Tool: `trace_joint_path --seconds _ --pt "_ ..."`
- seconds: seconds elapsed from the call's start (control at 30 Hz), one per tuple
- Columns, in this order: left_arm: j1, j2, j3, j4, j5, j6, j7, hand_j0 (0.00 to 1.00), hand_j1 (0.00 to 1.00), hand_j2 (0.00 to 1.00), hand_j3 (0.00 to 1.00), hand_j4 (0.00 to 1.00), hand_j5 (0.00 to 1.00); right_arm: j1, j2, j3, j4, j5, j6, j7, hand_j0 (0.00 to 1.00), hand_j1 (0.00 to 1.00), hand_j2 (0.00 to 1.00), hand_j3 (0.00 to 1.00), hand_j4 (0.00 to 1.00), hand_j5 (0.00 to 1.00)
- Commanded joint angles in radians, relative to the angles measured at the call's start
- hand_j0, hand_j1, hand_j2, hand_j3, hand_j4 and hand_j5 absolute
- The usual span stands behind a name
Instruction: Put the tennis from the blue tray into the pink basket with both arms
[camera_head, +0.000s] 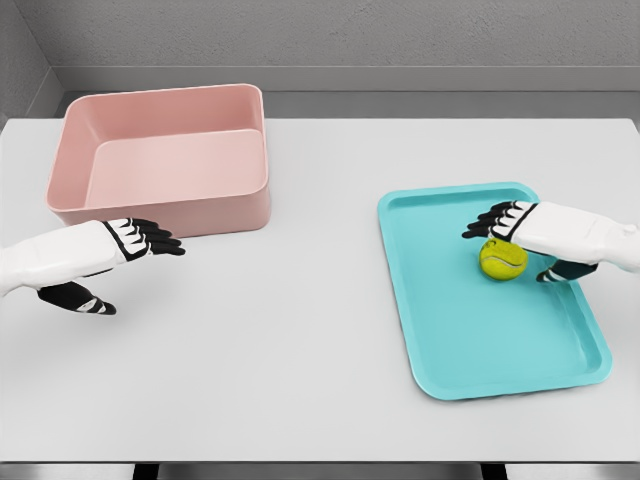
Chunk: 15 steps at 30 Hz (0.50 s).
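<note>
My right hand (520, 228) arches, fingers spread, over the tennis ball (503, 259) without gripping; I judge it light, fuzzy, springy, best cupped around its middle.

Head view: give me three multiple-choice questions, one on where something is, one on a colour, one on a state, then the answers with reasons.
1. Where is the tennis ball?
A. in the pink basket
B. on the blue tray
C. on the bare table

2. What colour is the basket?
A. pink
B. green
C. white

3. What is the left robot hand doing?
A. gripping the ball
B. holding the basket rim
C. open, holding nothing

Answers:
1 B: the ball sits on the blue tray, under the right robot hand.
2 A: its walls are pink.
3 C: its fingers are spread above the table.
</note>
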Motion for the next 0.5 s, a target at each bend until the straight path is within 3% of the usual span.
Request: trace_joint_path --seconds 0.0,0.47 --pt "0.0 0.002 0.001 0.0 0.006 0.001 0.0 1.0 1.0 1.0 1.0 1.0 1.0 0.0 0.004 0.0 0.002 -0.004 0.002 0.001 1.0 1.0 1.0 1.0 1.0 1.0" --pt "0.006 -0.001 0.001 0.0 0.006 0.001 -0.001 1.0 1.0 1.0 1.0 1.0 1.0 -0.029 0.076 0.013 0.086 0.031 0.002 0.033 1.0 1.0 1.0 1.0 1.0 1.0"
